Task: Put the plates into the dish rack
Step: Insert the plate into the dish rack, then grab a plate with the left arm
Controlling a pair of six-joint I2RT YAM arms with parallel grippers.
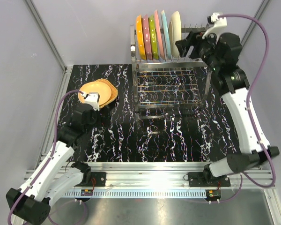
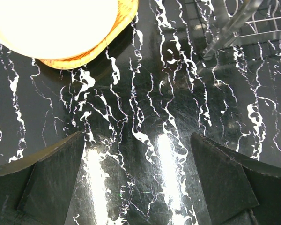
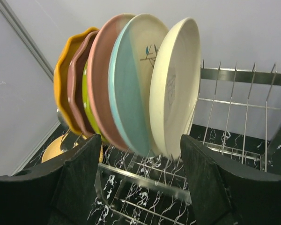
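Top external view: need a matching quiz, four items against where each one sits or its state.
Items:
1. orange plate
2. cream plate
3. tan plates
4. left gripper

Places or states:
A. stacked flat on the table, left of the dish rack
B. upright, right end of the row in the rack
C. upright, left end of the row in the rack
D. open, holding nothing, over the tabletop

Pairs: 1-C, 2-B, 3-A, 4-D
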